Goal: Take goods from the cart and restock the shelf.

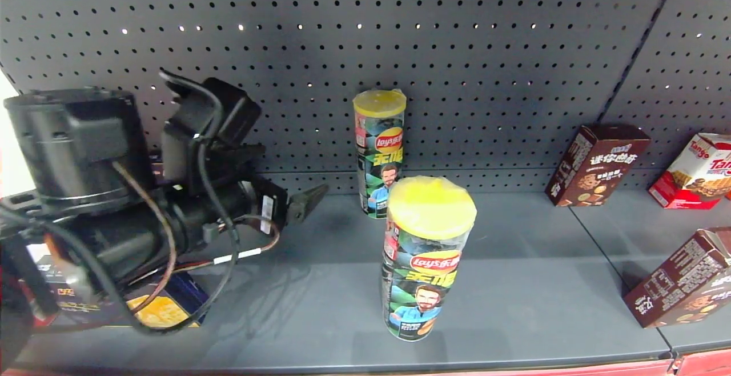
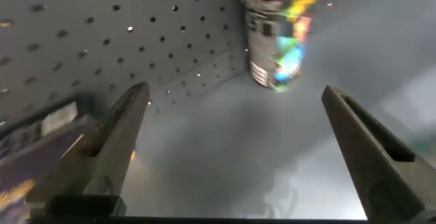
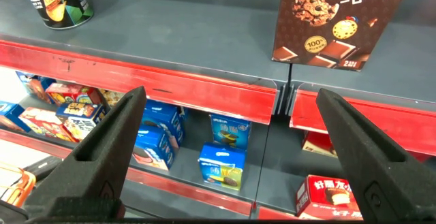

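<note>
Two claws were found spread, empty: left gripper, right gripper | chip can was seen just beyond left gripper | could be toppled by sideways sweep.

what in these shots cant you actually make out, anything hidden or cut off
- Head view: box under the left arm, mostly covered by the arm and cables; its contents unreadable.
- Head view: red and white box, cut by the right edge.
- Left wrist view: chip can, blurred, top cut by the frame edge.
- Right wrist view: brown cookie box and blue can, upper parts cut by the frame edge.
</note>
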